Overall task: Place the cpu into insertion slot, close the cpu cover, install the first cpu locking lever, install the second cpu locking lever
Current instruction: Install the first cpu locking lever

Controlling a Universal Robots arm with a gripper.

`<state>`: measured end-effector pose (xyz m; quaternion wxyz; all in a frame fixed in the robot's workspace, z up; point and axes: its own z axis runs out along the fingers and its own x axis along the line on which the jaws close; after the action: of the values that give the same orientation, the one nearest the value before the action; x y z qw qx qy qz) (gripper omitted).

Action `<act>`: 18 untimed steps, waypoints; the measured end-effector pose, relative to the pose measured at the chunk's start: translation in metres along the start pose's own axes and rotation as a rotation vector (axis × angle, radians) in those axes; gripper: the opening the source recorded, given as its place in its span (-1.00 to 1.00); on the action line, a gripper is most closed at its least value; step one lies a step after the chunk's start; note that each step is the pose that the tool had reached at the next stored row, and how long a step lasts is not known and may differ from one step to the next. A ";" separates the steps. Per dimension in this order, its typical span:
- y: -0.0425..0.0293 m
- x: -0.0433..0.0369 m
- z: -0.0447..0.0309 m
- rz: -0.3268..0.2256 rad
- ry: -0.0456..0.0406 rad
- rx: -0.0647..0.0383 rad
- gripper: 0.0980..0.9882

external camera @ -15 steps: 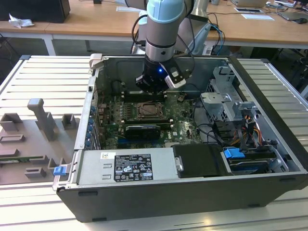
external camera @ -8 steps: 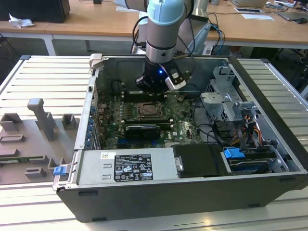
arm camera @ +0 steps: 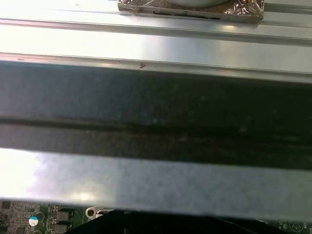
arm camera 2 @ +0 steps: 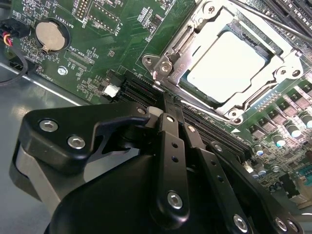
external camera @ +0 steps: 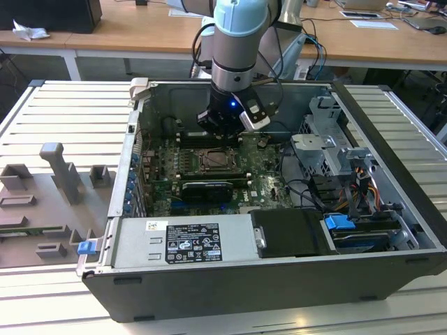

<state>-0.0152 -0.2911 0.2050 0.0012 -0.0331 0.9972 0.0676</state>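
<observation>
The cpu [arm camera 2: 229, 68], a pale silver square, lies in the insertion slot [external camera: 213, 160] on the green board inside the open computer case. The cpu cover [arm camera 2: 178, 51], a silver frame, lies flat over the chip's edges. A thin lever rod [arm camera 2: 273, 20] runs along the socket's far side. My gripper [arm camera 2: 176, 114] has its black fingers [arm camera 2: 168, 146] pressed together with nothing between them, tips just short of the socket's near corner. In the exterior view the gripper [external camera: 222, 127] hangs over the board just behind the socket.
Long black memory slots [arm camera 2: 214, 129] run under the fingertips. A coin battery [arm camera 2: 50, 35] sits on the board, and a black card [external camera: 206, 188] lies in front of the socket. The power supply [external camera: 185, 241], drive cage [external camera: 328, 143] and cables crowd the case. A case wall [arm camera: 156, 112] is close.
</observation>
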 end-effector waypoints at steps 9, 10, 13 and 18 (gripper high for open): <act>-0.0002 0.0000 0.0012 0.001 0.0001 0.003 -0.98; -0.0002 0.0000 0.0012 0.002 0.0001 0.003 -0.98; -0.0002 0.0000 0.0013 0.002 0.0003 0.003 -0.98; -0.0001 0.0000 0.0005 0.002 0.0002 0.003 -0.98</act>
<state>-0.0152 -0.2911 0.2045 0.0011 -0.0320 0.9973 0.0663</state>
